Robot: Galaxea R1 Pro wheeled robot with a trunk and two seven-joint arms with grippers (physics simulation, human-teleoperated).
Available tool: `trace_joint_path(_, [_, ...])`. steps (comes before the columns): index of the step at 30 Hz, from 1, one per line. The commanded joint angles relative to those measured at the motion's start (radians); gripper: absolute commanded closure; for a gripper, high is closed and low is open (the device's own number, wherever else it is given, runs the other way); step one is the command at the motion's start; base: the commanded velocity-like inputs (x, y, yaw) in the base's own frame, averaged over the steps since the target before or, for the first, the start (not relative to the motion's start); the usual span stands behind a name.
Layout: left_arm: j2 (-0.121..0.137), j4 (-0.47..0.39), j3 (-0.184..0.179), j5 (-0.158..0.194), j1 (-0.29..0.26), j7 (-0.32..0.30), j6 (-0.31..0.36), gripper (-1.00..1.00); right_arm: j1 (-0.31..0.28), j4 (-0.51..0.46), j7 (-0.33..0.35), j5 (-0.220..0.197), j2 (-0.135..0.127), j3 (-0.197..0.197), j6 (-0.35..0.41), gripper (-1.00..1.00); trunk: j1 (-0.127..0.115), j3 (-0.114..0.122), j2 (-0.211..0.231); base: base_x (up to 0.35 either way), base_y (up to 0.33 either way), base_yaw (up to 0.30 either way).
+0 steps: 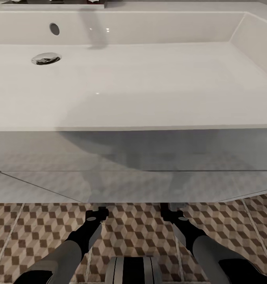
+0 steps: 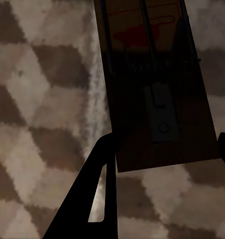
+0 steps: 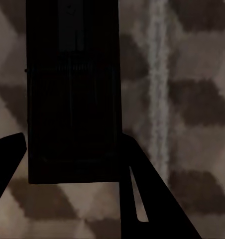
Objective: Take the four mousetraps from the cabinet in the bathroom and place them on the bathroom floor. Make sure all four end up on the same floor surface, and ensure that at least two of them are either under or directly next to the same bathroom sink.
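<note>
Head view: both arms reaching under the sink

Head view: white sink (image 1: 149, 86) across the upper frame, drain (image 1: 46, 58) toward its left, vanity front (image 1: 133, 173) below. Cube-patterned bathroom floor (image 1: 133, 232) beneath. Left gripper (image 1: 95, 213) and right gripper (image 1: 169, 210) low at the vanity's lower edge, tips partly hidden; spread of the claws not readable from here

Left wrist view: mousetrap (image 2: 157, 84) flat over the tiled floor, metal parts up, lying between the two dark fingers (image 2: 92, 194). Claw set wide, about the board's width; contact with the board cannot be told

Right wrist view: second mousetrap (image 3: 72, 89), very dark, between the fingers (image 3: 142, 194) over the tiles. Claw likewise wide; grip or gap cannot be told
</note>
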Motion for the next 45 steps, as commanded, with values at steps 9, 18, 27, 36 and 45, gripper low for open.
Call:
trace_joint_path(9, [0.0,-0.001,0.001,-0.006,0.0,0.001,0.006,1.0,0.0,0.004,-0.006,-0.006,-0.002,0.004,0.02,1.0,0.0,-0.001,0.0,0.0,0.0,0.0])
trace_joint_path(18, [0.0,0.001,0.002,-0.006,0.0,0.001,0.006,1.0,0.0,0.005,-0.011,-0.005,-0.002,0.004,0.059,1.0,0.0,-0.001,0.0,0.0,0.0,0.0])
trace_joint_path(27, [0.0,0.001,0.002,-0.006,0.0,0.001,0.006,1.0,0.0,0.005,-0.012,-0.005,-0.002,0.004,0.063,1.0,0.0,-0.001,0.0,0.0,0.0,0.0])
trace_joint_path(36, [0.001,0.001,0.001,-0.006,0.0,0.001,0.007,1.0,0.0,0.005,-0.013,-0.005,0.0,0.004,0.064,1.0,0.0,-0.001,0.0,0.0,0.0,0.0])
trace_joint_path(45, [0.0,0.002,0.006,0.0,0.0,-0.003,0.006,1.0,0.0,0.005,-0.018,-0.005,0.035,0.003,0.072,1.0,0.0,-0.001,0.0,0.0,0.0,0.0])
